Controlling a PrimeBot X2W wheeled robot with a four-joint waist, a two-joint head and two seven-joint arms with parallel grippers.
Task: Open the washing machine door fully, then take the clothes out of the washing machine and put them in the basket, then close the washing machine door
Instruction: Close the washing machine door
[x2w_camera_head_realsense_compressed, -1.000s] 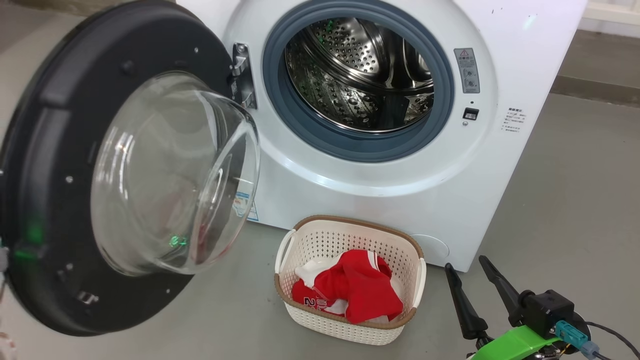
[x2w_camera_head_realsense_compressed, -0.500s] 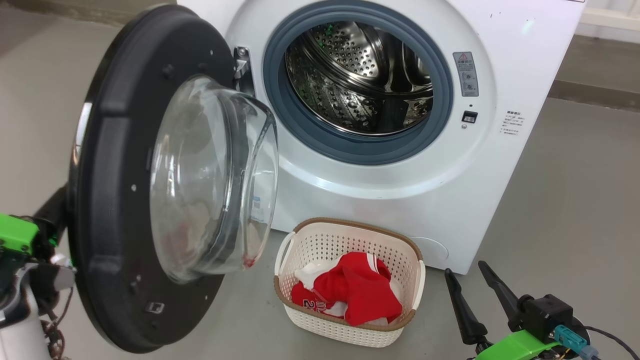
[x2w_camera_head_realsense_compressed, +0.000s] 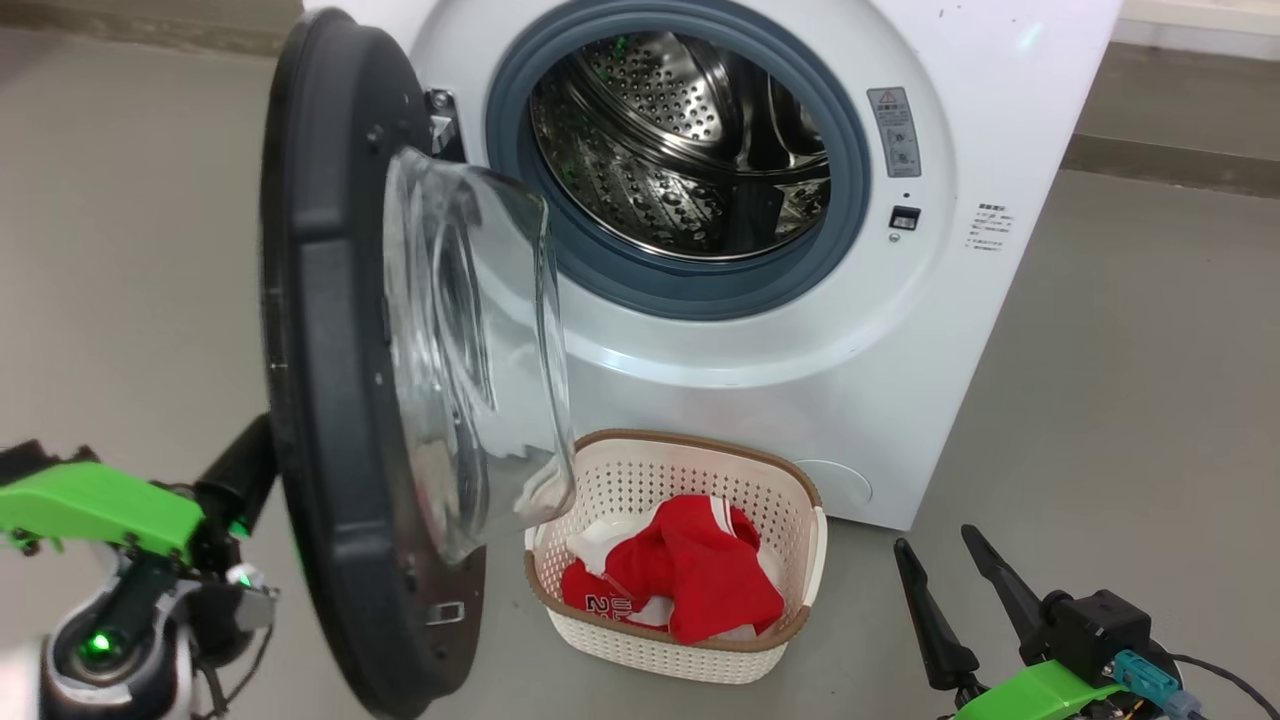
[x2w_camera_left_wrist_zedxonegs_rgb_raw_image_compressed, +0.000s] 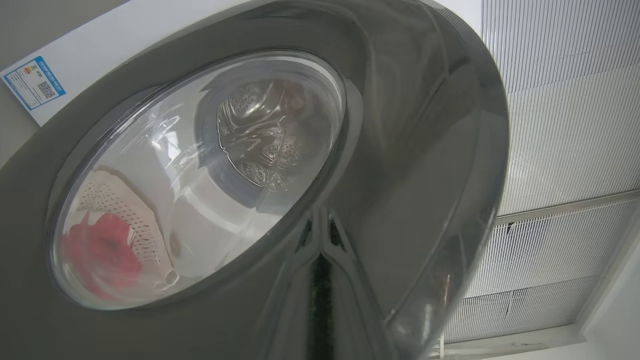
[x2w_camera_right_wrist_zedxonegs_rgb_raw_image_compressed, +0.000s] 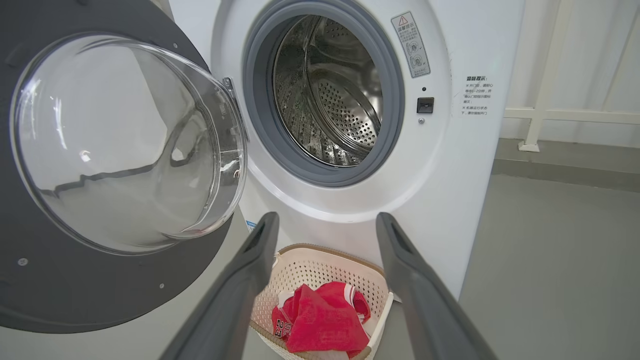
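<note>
At the far left, one left gripper (x2w_camera_left_wrist_zedxonegs_rgb_raw_image_compressed: 320, 272) with a bright green bracket reaches behind the door. Its two long dark fingers are pressed together with nothing between them, their tips against the door's glossy outer face, where they meet their own reflection.

Next comes the single large round black washing machine door (x2w_camera_head_realsense_compressed: 330, 350). It stands swung out from its hinge, nearly edge-on in the head view, and its one bulging clear glass bowl (x2w_camera_head_realsense_compressed: 480, 350) points toward the opening.

To its right is one big white box-shaped washing machine (x2w_camera_head_realsense_compressed: 900, 350), with one grey rubber ring (x2w_camera_head_realsense_compressed: 600, 270) around one perforated steel drum (x2w_camera_head_realsense_compressed: 680, 140); no fabric can be seen in it. One blue label (x2w_camera_left_wrist_zedxonegs_rgb_raw_image_compressed: 32, 82) sits at a lower corner.

On the grey floor (x2w_camera_head_realsense_compressed: 1120, 400), just before the machine, stands one cream-white perforated plastic basket (x2w_camera_head_realsense_compressed: 690, 442) with a brown rim. The bright red clothes (x2w_camera_head_realsense_compressed: 700, 585) with white lettering lie heaped inside; how many pieces cannot be told.

At the lower right, one right gripper (x2w_camera_head_realsense_compressed: 934, 538) hangs near the basket, its two dark fingers spread wide and empty.
</note>
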